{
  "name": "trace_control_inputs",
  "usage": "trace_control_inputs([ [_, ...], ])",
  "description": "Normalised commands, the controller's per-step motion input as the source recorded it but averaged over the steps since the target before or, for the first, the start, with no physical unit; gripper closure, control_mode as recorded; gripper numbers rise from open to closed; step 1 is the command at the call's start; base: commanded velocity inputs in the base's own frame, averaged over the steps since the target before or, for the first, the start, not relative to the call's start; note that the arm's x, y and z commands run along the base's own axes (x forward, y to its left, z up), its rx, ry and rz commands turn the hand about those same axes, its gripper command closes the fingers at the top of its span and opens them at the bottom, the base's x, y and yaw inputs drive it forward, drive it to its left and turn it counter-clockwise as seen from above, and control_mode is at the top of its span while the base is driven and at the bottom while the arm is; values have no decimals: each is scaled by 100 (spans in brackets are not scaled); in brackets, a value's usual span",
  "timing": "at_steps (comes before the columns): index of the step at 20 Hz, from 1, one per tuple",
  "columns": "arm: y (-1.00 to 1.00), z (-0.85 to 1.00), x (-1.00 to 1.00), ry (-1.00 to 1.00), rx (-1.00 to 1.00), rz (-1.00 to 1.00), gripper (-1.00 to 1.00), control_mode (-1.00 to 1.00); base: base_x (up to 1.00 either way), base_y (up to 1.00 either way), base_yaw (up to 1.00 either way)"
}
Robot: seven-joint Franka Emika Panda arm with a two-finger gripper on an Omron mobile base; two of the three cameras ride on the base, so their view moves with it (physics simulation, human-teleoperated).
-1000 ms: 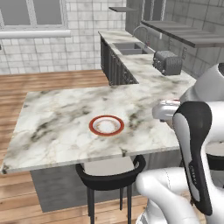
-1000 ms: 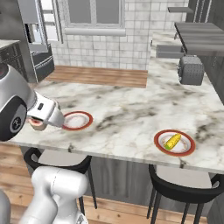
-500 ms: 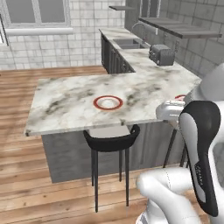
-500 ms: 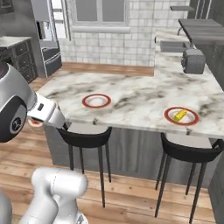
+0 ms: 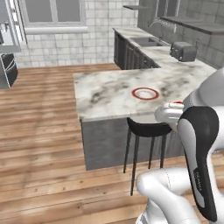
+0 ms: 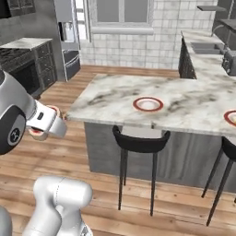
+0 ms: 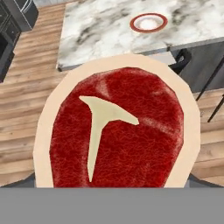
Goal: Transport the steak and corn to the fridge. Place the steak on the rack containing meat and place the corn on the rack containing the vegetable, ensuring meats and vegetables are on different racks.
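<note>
The steak (image 7: pixel 116 131), a red slab with a pale rim and a pale T-shaped streak, sits right in front of the hand camera and covers the fingertips. My gripper (image 6: pixel 39 132) is shut on it, held in the air well off the island's near left corner; a red edge of the steak (image 5: pixel 177 103) peeks past the hand. The corn and the vegetable are out of view. A tall grey fridge (image 6: pixel 69 27) with a dispenser panel stands against the far wall beside the window, also at the upper left (image 5: pixel 5 30).
The marble island (image 6: pixel 184 103) carries an empty red-rimmed plate (image 6: pixel 148 104), and a second plate (image 6: pixel 230 117) is cut by the right edge. Black stools (image 6: pixel 140 143) stand under the island. Dark cabinets and an oven (image 6: pixel 23 69) line the left. Open wooden floor (image 5: pixel 39 131) lies between.
The whole scene has shifted: the base has backed off and turned left from the island, bringing the floor and fridge into view. The steak stays in the gripper; the corn slipped out of view.
</note>
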Motion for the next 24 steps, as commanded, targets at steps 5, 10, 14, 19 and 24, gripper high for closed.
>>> trace_control_inputs([
  [5, 0, 0, 0, 0, 0, 0, 100, 100, 67, 100, 0],
  [10, 0, 0, 0, 0, 0, 0, 100, 100, 99, 100, 0],
  [14, 0, 0, 0, 0, 0, 0, 100, 100, 100, 100, 0],
  [19, 0, 0, 0, 0, 0, 0, 100, 100, 95, 100, 0],
  [24, 0, 0, 0, 0, 0, 0, 100, 100, 100, 100, -1],
])
